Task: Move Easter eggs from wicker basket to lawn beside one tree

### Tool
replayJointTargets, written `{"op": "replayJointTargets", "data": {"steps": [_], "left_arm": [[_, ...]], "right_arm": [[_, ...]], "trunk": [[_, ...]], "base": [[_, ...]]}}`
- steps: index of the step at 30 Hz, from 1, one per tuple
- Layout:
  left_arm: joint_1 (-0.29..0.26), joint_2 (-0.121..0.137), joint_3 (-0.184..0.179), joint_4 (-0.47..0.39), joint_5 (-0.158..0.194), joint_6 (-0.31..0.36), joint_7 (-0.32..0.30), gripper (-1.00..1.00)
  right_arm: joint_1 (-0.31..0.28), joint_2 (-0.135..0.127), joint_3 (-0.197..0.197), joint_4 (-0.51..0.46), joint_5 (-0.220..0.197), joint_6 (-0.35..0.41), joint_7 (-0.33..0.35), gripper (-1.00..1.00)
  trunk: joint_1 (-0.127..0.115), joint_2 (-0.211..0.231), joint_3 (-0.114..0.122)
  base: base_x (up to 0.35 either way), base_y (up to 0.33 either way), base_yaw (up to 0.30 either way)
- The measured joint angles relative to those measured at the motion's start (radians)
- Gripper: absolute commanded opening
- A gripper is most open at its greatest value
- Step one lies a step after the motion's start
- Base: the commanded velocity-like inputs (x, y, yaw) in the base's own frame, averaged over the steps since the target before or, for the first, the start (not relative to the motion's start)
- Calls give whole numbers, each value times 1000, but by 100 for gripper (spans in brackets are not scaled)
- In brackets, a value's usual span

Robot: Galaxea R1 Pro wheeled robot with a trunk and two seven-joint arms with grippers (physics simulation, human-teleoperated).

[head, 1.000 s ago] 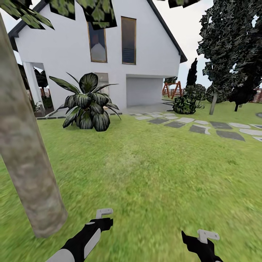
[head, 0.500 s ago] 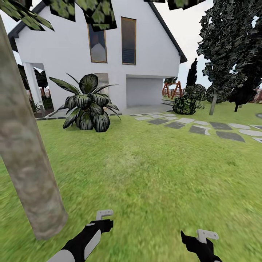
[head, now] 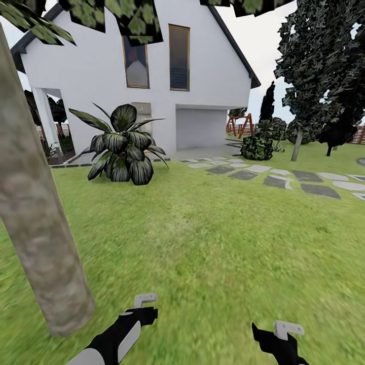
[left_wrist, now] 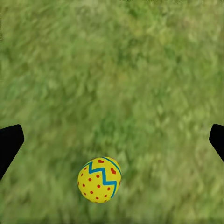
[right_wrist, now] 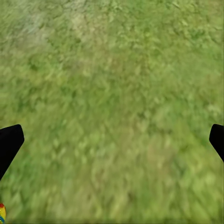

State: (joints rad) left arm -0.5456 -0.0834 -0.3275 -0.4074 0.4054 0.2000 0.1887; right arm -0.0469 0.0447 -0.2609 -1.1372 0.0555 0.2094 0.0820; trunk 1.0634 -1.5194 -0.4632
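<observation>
Both arms are hanging low over the lawn (head: pixel 213 243), claws pointing down at the grass. Left gripper (left_wrist: pixel 112 135) is sitting with its fingers (left_wrist: pixel 10 142) spread wide apart, holding nothing. One Easter egg (left_wrist: pixel 99 179) is lying on the grass under it, between the two finger lines but touching neither. Right gripper (right_wrist: pixel 112 135) is also gaping wide, empty, bare turf beneath. A sliver of yellow egg is peeking in at the frame corner near one of its fingers. The tree (head: pixel 38 218) is standing just outside the left arm, trunk leaning slightly. White house (head: pixel 137 76) and stepping-stone path (head: pixel 284 178) are sitting well ahead of both claws.
</observation>
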Motion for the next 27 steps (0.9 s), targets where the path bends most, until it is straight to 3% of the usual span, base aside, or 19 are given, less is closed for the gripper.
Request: {"op": "replayJointTargets", "data": {"steps": [27], "left_arm": [[0,-4,0,1,-6,-5,1,100]], "right_arm": [[0,0,2,4,0,0,0,100]], "trunk": [[-104,189,85]], "base": [[0,0,0]]}}
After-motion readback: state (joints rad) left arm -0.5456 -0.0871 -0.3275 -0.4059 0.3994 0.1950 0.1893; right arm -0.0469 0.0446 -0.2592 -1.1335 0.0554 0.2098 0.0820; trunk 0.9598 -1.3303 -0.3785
